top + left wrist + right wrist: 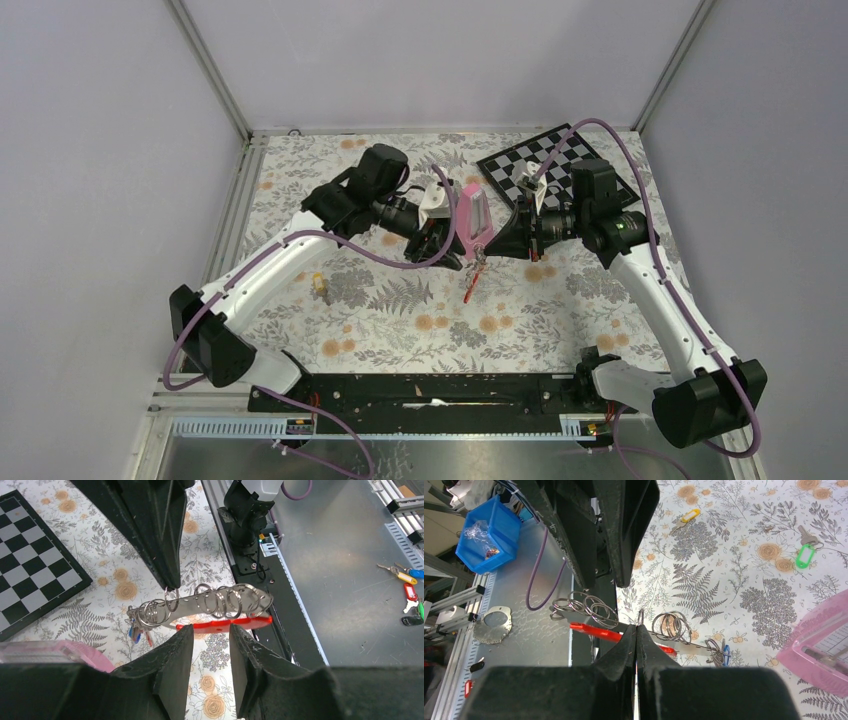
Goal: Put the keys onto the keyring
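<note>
The keyring (187,603) hangs in the air between both grippers, a grey bar with a red bar (220,625) below it. Several split rings are threaded on the grey bar, and blue- and red-tagged keys (135,630) hang at one end. My left gripper (211,629) is open, its fingertips at the red bar. My right gripper (637,626) is shut on one split ring (640,617) that sits on the grey bar (684,644). In the top view the keyring (469,283) dangles below the two grippers.
A pink pyramid (473,215) stands just behind the grippers, with a chessboard (555,165) at the back right. Loose keys lie on the cloth: a yellow-tagged one (689,516) and a green-tagged one (805,555). More keys (407,582) lie on the metal bench.
</note>
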You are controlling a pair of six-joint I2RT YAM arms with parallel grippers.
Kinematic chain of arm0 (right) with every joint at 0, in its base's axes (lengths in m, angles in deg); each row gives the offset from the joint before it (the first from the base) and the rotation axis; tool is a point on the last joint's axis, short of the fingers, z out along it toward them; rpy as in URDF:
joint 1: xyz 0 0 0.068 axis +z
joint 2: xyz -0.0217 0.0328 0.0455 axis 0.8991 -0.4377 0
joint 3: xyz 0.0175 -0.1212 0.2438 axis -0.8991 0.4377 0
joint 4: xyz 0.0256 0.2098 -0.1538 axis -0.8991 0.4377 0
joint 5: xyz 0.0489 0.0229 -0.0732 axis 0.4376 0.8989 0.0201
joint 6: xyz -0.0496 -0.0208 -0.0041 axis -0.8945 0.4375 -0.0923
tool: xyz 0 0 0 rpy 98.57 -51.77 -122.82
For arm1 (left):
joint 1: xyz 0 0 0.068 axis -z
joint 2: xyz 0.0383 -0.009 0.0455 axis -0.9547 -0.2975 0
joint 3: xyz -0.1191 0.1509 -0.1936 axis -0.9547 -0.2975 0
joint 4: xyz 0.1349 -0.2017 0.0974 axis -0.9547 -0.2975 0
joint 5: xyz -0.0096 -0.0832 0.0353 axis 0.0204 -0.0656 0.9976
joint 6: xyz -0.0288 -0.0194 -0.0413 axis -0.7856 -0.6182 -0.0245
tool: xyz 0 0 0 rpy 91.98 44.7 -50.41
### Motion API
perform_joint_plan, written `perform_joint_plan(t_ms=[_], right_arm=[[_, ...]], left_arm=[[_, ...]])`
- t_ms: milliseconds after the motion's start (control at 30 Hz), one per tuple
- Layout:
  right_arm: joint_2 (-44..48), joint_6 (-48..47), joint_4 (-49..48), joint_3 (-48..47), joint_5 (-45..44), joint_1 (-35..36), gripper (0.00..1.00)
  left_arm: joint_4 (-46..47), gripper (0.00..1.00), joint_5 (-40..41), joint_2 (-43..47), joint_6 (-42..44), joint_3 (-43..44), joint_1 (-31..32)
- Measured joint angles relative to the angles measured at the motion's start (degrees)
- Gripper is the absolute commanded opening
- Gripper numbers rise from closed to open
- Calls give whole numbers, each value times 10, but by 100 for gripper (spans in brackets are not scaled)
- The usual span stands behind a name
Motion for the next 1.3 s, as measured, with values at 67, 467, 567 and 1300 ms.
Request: perform_joint_plan(t_ms=[67,467,567,1300], right_arm=[[0,2,-1,2,0,-1,0],[0,6,-7,10,0,-5,0],[0,8,-11,12,0,-6,0],[0,13,-25,26,0,-10,0]], left_arm=[[0,38,0,-3,2,1,5],[-17,40,1,-7,28,2,29],[-24,40,1,-7,32,2,31],[-25,11,30,-16,33,24,41]])
